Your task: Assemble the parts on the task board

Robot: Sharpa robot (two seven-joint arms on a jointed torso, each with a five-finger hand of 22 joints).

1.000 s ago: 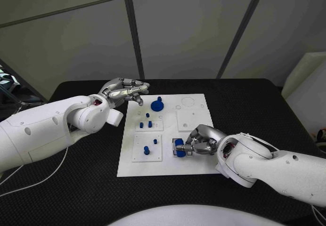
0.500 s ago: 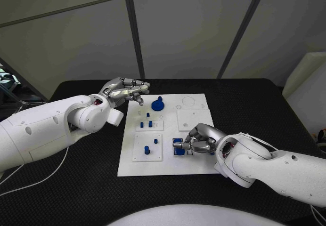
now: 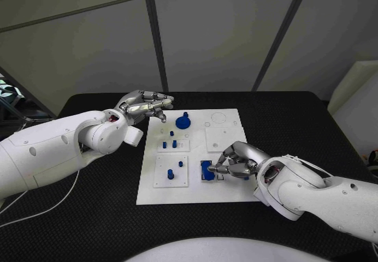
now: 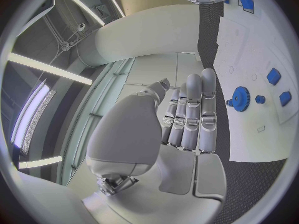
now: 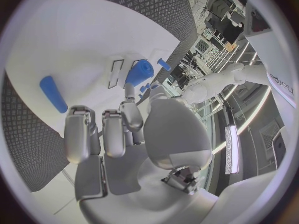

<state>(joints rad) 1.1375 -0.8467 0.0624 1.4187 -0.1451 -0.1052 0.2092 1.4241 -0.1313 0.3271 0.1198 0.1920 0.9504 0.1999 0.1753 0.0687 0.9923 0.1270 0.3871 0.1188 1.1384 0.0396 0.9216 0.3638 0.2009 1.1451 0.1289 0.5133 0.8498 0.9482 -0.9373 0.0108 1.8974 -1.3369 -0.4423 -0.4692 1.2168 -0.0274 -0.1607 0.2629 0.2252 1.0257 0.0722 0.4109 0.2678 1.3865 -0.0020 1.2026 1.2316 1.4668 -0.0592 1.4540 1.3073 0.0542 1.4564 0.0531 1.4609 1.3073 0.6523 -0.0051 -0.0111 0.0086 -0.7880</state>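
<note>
The right hand [image 3: 235,162] pinches a blue part [image 3: 207,167] at its fingertips over the white board [image 3: 192,185] (seating it, I judge); next, press straight down. The left hand [image 3: 143,107] hovers, fingers together, empty.

left robot hand [image 4: 187,134] (fingers together, empty) | blue gear [image 4: 239,98] on task board [image 4: 249,50]

A white board [image 3: 189,188] lies flat, carrying a blue gear [image 3: 183,121] at its far end and small blue pegs [image 3: 169,174] standing upright in its panels.
</note>
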